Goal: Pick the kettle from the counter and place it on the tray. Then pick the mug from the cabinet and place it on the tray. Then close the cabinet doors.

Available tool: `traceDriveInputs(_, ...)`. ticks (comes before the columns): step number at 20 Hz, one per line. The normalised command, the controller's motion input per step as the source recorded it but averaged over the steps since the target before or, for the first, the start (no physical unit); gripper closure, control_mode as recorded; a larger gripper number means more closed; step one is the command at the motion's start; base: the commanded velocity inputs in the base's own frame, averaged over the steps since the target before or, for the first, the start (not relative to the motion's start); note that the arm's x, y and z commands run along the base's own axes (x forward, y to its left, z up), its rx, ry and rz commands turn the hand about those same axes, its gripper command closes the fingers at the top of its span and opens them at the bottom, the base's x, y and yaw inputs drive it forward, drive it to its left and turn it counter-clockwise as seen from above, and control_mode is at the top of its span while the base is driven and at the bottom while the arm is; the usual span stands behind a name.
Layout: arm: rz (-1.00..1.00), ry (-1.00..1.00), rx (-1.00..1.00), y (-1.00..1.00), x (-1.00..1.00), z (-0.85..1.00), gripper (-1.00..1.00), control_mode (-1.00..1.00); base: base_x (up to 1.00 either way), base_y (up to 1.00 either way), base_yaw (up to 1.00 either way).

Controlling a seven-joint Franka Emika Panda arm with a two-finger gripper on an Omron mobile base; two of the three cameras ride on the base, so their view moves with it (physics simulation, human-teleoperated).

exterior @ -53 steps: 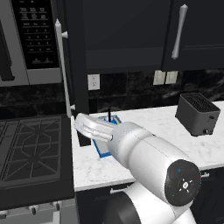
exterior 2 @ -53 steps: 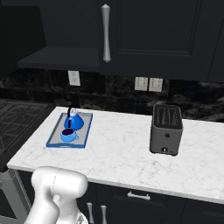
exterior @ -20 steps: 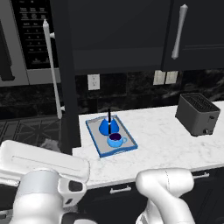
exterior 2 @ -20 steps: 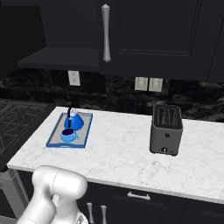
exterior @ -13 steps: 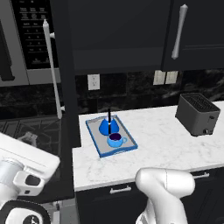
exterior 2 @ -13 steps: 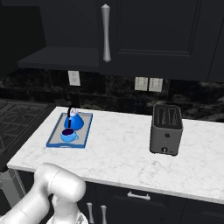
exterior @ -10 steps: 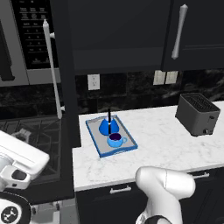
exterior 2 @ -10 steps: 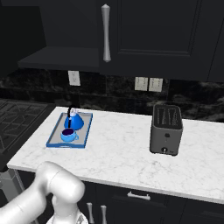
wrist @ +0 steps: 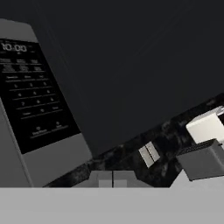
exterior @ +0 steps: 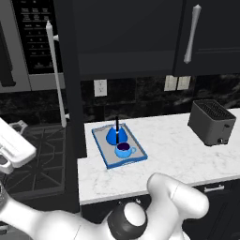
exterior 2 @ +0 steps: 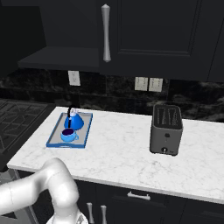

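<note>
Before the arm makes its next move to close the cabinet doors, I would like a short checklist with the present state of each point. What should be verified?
1. Kettle on the tray: ok, it stands at the far end, inside the blue rim.
2. Mug on the tray: ok, it sits in front of the kettle.
3. Gripper free of load: ok, shut with nothing between its tips.
4. Left cabinet door closed: not ok, it stands open, edge-on toward the left base camera.
5. Right cabinet door closed: ok, it appears flush in the left base view.
6. Gripper touching the open door: cannot tell.
</note>
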Motion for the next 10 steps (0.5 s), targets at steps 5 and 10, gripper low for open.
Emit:
traceDriveInputs(5, -0.11, -0.01, 0.0, -0.16, 0.51, 0.02, 1.0, -1.0, 0.0, 0.0, 0.0)
traceDriveInputs(10, -0.06, -0.06, 0.0, -0.85, -0.28, 0.14, 1.0, -1.0, 0.0, 0.0, 0.0)
